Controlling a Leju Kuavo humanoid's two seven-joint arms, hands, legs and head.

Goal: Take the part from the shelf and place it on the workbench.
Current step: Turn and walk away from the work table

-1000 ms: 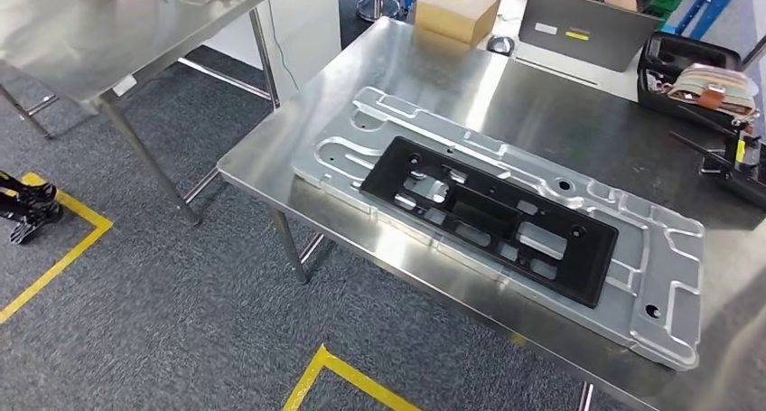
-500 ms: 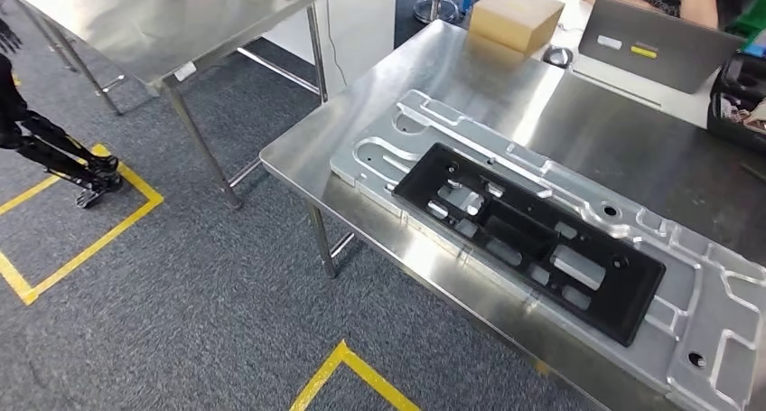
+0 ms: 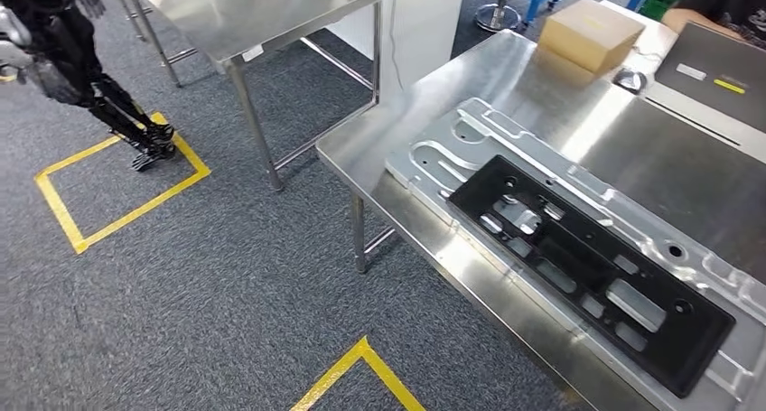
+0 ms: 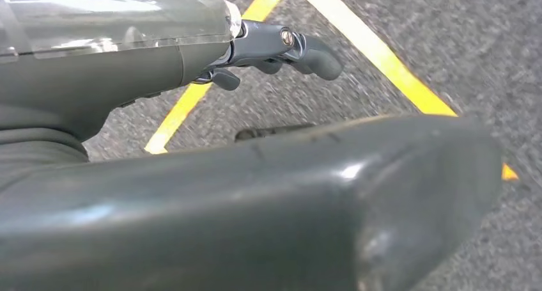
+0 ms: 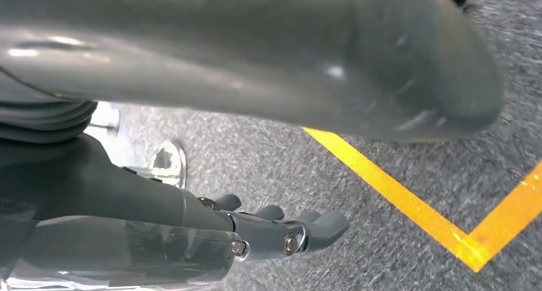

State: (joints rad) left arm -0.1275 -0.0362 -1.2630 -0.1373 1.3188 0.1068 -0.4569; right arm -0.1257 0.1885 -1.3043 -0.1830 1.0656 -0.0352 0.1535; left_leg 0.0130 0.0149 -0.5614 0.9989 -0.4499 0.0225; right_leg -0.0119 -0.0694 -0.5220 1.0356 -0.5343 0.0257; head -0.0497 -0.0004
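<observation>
A long black plastic part (image 3: pixel 587 275) with several cut-outs lies flat on a silver machined plate (image 3: pixel 452 154) on the steel workbench (image 3: pixel 506 77), at the right of the head view. My left hand (image 4: pixel 115 80) hangs over grey carpet, its fingers (image 4: pixel 307 51) stretched out and apart from the thick thumb, holding nothing. My right hand (image 5: pixel 128 195) also hangs above the floor with its fingers (image 5: pixel 300 233) extended and nothing in them. Neither hand is near the part.
A second steel table (image 3: pixel 262 4) stands at the upper left. A cardboard box (image 3: pixel 592 33), a mouse (image 3: pixel 630 81) and a grey laptop (image 3: pixel 718 77) sit at the workbench's far end, where a person's arm (image 3: pixel 695 14) shows. A dark legged machine (image 3: pixel 99 95) stands on a yellow floor square (image 3: pixel 117 212).
The camera has swung to the left, so the workbench and part have slid right in the picture. The part stays on the plate. The dark machine has come further into view.
</observation>
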